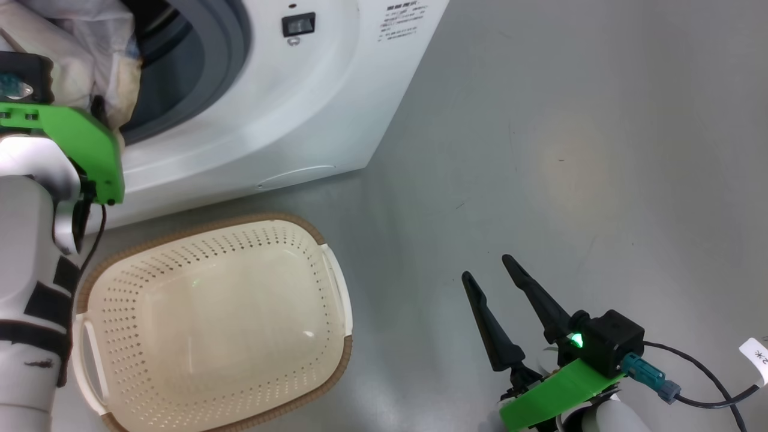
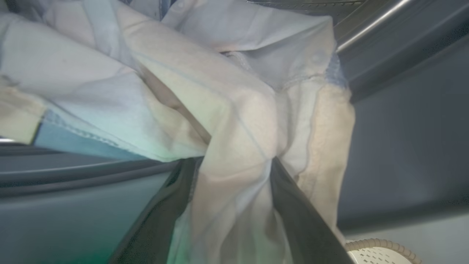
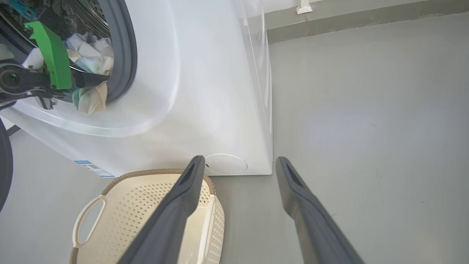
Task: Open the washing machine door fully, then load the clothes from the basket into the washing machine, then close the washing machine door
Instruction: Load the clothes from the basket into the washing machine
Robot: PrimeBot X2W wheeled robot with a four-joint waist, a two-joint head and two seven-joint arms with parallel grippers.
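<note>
Floor (image 1: 570, 150): grey and smooth, running under the washer and out to the robot's right of it.
Washer (image 1: 312, 108): white front-loader, mouth open.
Seal (image 1: 231, 36): grey rubber ring around the washer's mouth.
Basket (image 1: 240, 223): cream, perforated, with a brown rim and white handles. It stands on the floor just in front of the washer, below its mouth, with its smooth bottom in plain sight.
Clothes (image 2: 220, 91): bundle of pale blue, cream and white cloth in the washer's mouth. A cream fold hangs out over the seal's lower lip.
Left gripper (image 2: 236, 159): at the washer's mouth, fingers spread wide with cloth bunched between them. Whether the cloth is gripped cannot be told.
Right gripper (image 1: 487, 267): over the floor, to the right of the basket and well apart from the washer's mouth. Its fingers are spread, with bare floor showing between them.
</note>
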